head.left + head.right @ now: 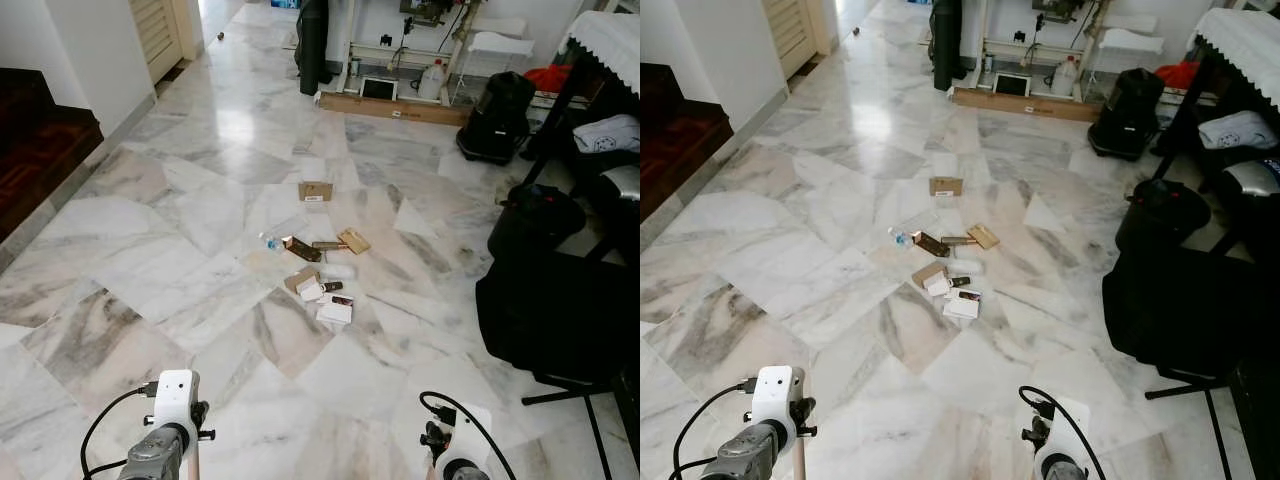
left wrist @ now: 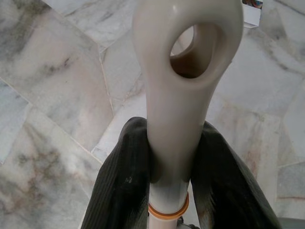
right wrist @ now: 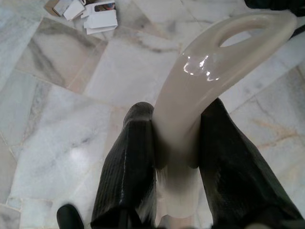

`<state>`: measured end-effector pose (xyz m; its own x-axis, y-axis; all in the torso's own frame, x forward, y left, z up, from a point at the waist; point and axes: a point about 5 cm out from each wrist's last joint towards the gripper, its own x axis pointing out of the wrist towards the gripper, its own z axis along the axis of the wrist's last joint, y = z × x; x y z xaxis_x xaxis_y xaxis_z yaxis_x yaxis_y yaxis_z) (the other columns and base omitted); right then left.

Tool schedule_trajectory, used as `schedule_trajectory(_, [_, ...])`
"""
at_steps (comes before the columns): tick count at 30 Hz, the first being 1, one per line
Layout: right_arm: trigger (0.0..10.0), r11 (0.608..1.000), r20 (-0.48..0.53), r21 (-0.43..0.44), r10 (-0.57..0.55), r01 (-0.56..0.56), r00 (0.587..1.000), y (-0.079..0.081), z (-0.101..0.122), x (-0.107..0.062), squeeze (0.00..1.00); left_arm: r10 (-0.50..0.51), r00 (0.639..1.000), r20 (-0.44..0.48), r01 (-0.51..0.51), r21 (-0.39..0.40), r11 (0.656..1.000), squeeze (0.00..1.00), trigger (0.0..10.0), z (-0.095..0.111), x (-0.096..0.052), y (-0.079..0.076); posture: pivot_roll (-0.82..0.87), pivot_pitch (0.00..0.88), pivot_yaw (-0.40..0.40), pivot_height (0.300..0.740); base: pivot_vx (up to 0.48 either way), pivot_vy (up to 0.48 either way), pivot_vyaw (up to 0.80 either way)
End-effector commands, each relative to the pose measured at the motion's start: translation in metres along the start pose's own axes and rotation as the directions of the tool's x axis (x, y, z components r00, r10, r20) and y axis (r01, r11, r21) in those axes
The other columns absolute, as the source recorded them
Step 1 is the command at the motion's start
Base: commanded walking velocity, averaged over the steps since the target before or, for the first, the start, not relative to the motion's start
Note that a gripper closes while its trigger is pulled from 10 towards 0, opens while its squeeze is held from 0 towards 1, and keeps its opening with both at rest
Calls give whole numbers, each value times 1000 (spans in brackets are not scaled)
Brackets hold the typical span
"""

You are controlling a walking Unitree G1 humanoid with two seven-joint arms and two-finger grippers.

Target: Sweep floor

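Note:
A scatter of litter [image 1: 320, 275] lies on the marble floor [image 1: 200, 230] about two steps ahead: small cardboard pieces, white paper cartons, a small bottle. A separate brown box [image 1: 315, 190] sits a little beyond it. My left gripper [image 2: 174, 162] is shut on a cream plastic handle [image 2: 181, 86] that ends in a loop hole. My right gripper [image 3: 178, 157] is shut on a second cream handle [image 3: 214, 71], curved and also with a loop. What hangs below each handle is hidden. Both wrists [image 1: 170, 420] [image 1: 455, 445] show at the lower edge of the head view.
Black bags and a stand [image 1: 560, 310] crowd the right side, beside a table with a white lace cloth [image 1: 610, 40]. Dark wooden steps [image 1: 40, 150] stand at the left. A long cardboard box [image 1: 395, 106] and a black bin [image 1: 497, 115] are at the far wall.

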<state>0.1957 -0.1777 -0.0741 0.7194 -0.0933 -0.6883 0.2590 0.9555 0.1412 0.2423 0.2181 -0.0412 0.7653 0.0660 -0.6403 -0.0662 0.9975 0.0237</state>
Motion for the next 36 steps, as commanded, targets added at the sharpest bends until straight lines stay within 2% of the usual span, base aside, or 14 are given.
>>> schedule_trajectory(1, [10000,1000,16,22,14,-14,1000,4,3,1,0,-14,1000,-10,14,-34,999,0,10000,-4,-1,-2,108,50,-71,740,270,0,0])
schedule_trajectory(12, [10000,999,11,32,7,-7,1000,6,2,1,0,-30,1000,-7,30,-7,1000,0,10000,0,0,-3,118,42,-42,740,226,0,0])
schedule_trajectory(20, [10000,999,18,41,1,-2,1000,7,4,2,0,-35,999,-7,35,10,999,0,10000,4,1,-1,91,25,-16,740,0,0,0])
schedule_trajectory(24, [10000,998,66,50,-36,33,997,-6,17,4,0,-54,999,-3,54,31,998,0,10000,11,4,-4,47,10,6,740,0,0,0])
schedule_trajectory(36, [10000,995,104,72,-74,67,992,-14,21,3,0,-78,997,-8,78,52,996,0,10000,18,6,-11,-7,3,42,740,60,0,0])
